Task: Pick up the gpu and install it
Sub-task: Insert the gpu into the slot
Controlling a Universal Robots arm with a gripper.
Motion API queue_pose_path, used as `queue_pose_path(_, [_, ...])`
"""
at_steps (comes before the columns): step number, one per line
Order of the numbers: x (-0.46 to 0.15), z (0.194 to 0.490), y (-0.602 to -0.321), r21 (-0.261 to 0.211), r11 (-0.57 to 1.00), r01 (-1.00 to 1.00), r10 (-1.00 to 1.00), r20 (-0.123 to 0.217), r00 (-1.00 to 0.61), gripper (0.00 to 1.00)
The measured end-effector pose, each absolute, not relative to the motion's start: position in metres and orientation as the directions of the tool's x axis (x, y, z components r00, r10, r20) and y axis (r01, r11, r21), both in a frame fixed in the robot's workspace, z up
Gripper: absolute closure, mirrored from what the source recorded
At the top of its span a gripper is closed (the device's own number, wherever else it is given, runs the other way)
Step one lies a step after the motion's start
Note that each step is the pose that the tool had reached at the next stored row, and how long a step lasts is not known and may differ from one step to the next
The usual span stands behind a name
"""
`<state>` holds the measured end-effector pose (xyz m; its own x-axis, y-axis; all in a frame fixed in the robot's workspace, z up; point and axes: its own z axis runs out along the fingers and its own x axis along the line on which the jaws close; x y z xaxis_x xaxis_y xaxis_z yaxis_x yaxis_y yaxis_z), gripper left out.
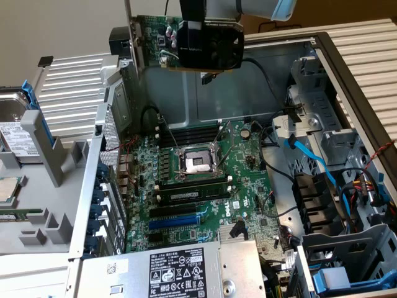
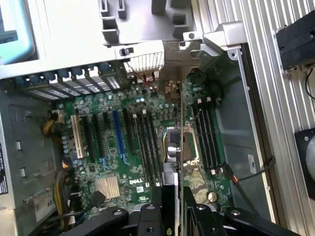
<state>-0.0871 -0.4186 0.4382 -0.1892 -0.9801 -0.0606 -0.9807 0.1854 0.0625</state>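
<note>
the gripper [image 1: 195,22] hangs high over the open case, its jaws clamped on the upper edge of the gpu [image 1: 208,43]. this leaves the card's connector edge pointing down at the motherboard [image 1: 205,180], with its silver bracket toward the exterior view's left, the side of the case's rear slots. the card is well clear of everything. below, the blue slot [image 1: 173,221] lies free between the memory sticks [image 1: 186,194] and the power supply [image 1: 173,267], a narrow lane, i judge.

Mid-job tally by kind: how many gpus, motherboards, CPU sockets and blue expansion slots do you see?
gpu: 1
motherboard: 1
CPU socket: 1
blue expansion slot: 1
Total: 4
</note>
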Motion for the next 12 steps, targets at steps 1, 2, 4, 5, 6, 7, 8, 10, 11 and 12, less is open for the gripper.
queue_pose_path(1, [-0.087,0.4382,-0.4186,0.063,0.169,-0.984,-0.983,-0.061,-0.173,0.73])
queue_pose_path(2, [-0.0868,0.4381,-0.4186,0.062,0.155,-0.986,-0.986,-0.061,-0.158,0.73])
queue_pose_path(4, [-0.0864,0.438,-0.4186,0.062,0.127,-0.99,-0.99,-0.061,-0.13,0.73])
queue_pose_path(5, [-0.0862,0.4379,-0.4186,0.063,0.113,-0.992,-0.991,-0.061,-0.116,0.73])
queue_pose_path(6, [-0.086,0.4379,-0.4186,0.063,0.098,-0.993,-0.993,-0.061,-0.102,0.73])
queue_pose_path(7, [-0.0858,0.4378,-0.4186,0.062,0.084,-0.994,-0.994,-0.061,-0.088,0.73])
queue_pose_path(8, [-0.0856,0.4378,-0.4186,0.062,0.071,-0.996,-0.995,-0.061,-0.075,0.73])
queue_pose_path(10, [-0.0853,0.4378,-0.4186,0.062,0.047,-0.997,-0.997,-0.061,-0.051,0.73])
queue_pose_path(11, [-0.0851,0.4378,-0.4186,0.062,0.035,-0.997,-0.997,-0.061,-0.039,0.73])
queue_pose_path(12, [-0.085,0.4378,-0.4186,0.062,0.022,-0.998,-0.998,-0.061,-0.026,0.73])
